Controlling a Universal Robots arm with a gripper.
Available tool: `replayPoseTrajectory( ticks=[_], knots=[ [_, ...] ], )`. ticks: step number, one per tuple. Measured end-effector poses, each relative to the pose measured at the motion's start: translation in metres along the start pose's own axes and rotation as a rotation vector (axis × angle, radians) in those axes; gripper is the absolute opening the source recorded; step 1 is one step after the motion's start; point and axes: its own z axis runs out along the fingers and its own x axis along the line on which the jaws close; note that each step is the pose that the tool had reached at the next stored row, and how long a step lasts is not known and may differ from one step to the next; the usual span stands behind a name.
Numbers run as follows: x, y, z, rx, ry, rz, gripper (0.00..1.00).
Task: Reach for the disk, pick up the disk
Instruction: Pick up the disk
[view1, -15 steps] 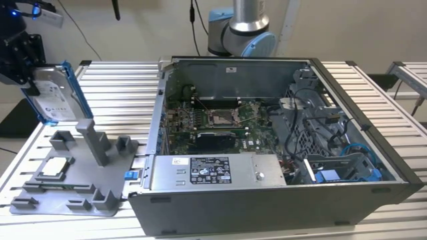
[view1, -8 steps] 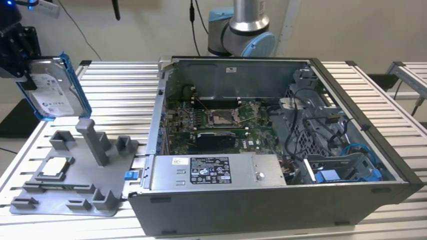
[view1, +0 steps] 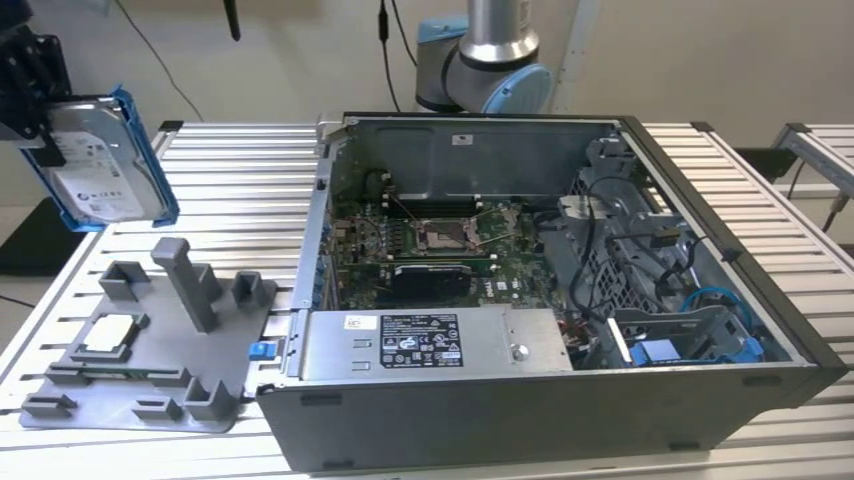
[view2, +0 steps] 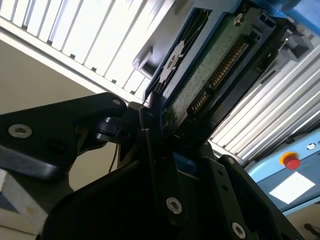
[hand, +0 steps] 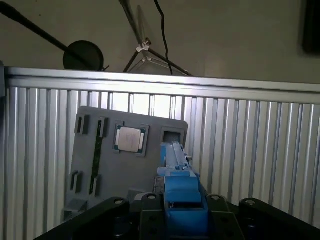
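end effector (view1: 44, 135) cropped, disk (view1: 102, 165) pt. hidden

The gripper (view1: 40, 140) hangs at the exterior view's left, its black jaws closed on the near edge of the disk (view1: 100, 165), which it carries upright in the air. In the second wrist view its fingers (view2: 157, 165) clamp the disk from both sides. The arm's grey-and-blue joint (view1: 483, 70) stands well apart from the disk, toward the exterior view's right.

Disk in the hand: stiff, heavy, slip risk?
Probably stiff and heavy for its size: the disk is a metal-cased slab. The hand grips it at one end, so it might swing. Its bare circuit board looks easy to damage.
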Motion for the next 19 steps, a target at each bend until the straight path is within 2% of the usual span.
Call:
replayPoseTrajectory(
  ticks=[12,14,19],
  knots=[
    [0.0002,0.0008,-0.0310,0.0004,0.0008,-0.051,0.00],
    [0.0003,0.0012,-0.0507,0.0005,0.0011,-0.060,0.00],
    [0.0004,0.0015,-0.0690,0.0004,0.0011,-0.062,0.00]
  ],
)
